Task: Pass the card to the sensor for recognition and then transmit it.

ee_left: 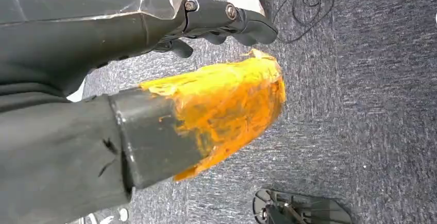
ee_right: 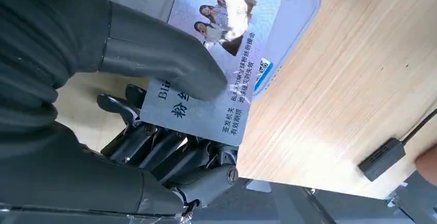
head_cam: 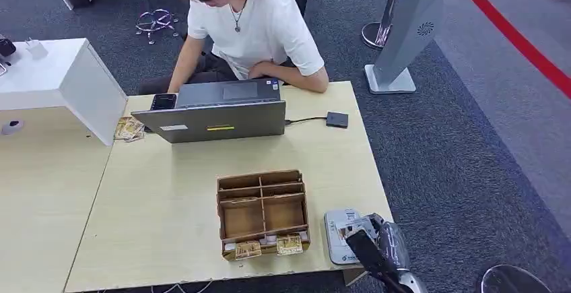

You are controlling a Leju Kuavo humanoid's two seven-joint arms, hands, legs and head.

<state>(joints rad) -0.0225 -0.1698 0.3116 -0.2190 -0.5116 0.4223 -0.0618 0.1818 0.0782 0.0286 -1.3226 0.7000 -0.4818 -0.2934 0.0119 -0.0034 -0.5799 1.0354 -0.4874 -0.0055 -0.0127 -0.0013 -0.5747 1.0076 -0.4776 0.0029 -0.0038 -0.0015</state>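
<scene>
Hanging over the carpet, the left hand (ee_left: 206,23) is being kept out of the work, its fingers wide open, holding nothing. One divided box (head_cam: 263,213) is being kept mid-table, two card stacks at its front. One card (ee_right: 216,74) is being pinched by the right hand (ee_right: 170,116) over the single reader (head_cam: 342,236), apparently for scanning.

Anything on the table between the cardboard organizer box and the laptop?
No. In the head view, only bare tabletop lies between the cardboard organizer box and the laptop.
</scene>
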